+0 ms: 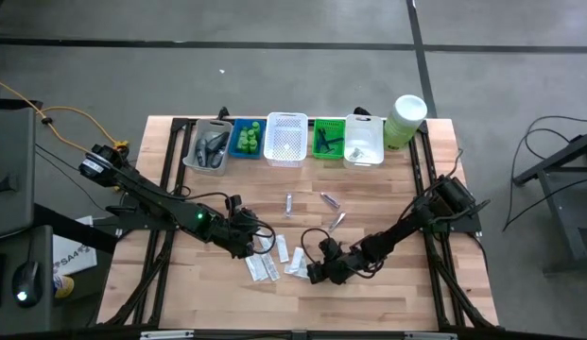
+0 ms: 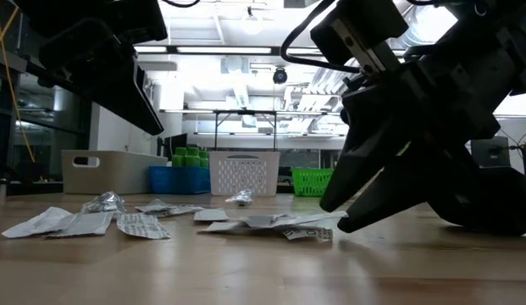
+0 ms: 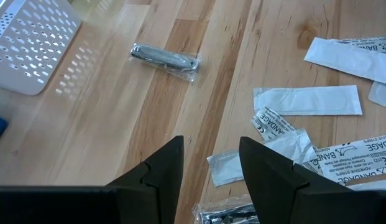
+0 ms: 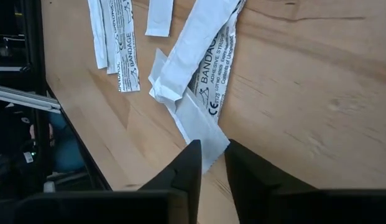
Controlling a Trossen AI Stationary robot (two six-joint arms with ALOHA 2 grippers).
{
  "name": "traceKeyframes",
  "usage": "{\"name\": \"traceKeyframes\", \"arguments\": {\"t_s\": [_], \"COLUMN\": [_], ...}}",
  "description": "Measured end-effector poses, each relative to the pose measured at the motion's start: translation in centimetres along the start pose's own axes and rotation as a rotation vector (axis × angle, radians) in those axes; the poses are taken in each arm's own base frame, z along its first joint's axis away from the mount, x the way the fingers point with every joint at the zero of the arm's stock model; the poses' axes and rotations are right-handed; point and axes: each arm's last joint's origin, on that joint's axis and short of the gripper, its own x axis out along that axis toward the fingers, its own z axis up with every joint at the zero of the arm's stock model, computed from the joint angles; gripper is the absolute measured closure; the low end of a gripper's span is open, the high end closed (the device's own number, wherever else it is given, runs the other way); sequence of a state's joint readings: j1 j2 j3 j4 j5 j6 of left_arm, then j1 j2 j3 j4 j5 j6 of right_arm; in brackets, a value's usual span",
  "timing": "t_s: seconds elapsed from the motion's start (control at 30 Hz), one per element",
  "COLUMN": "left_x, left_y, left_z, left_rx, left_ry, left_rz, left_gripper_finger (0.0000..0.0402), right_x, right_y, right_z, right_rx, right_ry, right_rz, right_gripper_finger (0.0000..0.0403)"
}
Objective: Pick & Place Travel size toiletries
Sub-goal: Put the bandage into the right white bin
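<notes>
Wooden table point(image 1: 388, 302) bears scattered sachets point(image 1: 265, 268) beneath ceiling lights point(image 2: 246, 49)

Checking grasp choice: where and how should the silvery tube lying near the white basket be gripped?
Grip the silvery tube across its narrow middle, coming straight down. It lies flat and alone on the table, long sides clear of other items. The left gripper is open nearby.

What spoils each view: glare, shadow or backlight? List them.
Low view: bright ceiling lights backlight the right gripper, leaving it a near-black silhouette. Left wrist view: the white basket casts dotted light patches on the table. Right wrist view: bandage sachets evenly lit, print readable.
</notes>
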State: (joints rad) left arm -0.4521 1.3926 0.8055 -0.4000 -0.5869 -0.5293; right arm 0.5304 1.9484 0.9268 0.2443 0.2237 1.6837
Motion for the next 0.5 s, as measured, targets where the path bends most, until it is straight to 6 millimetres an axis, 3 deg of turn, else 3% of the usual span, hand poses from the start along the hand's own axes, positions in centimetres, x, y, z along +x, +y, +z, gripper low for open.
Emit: {"name": "traceKeyframes", "arguments": {"t_s": [0.33,0.5], "left_x": [0.0,0.0], "left_y": [0.0,0.0], "left_z": [0.0,0.01], "left_rx": [0.0,0.0], "left_ry": [0.0,0.0], "left_rz": [0.0,0.0], "left_gripper_finger": [0.0248,0.0248], "right_x": [0.01,-0.03], "right_y": [-0.04,-0.01], "right_z": [0.01,0.01], "right_rx": [-0.012,-0.023], "right_ry": [-0.002,0.0], "right_rz": [-0.002,0.0], "right_gripper_finger": [0.0393,0.0399]}}
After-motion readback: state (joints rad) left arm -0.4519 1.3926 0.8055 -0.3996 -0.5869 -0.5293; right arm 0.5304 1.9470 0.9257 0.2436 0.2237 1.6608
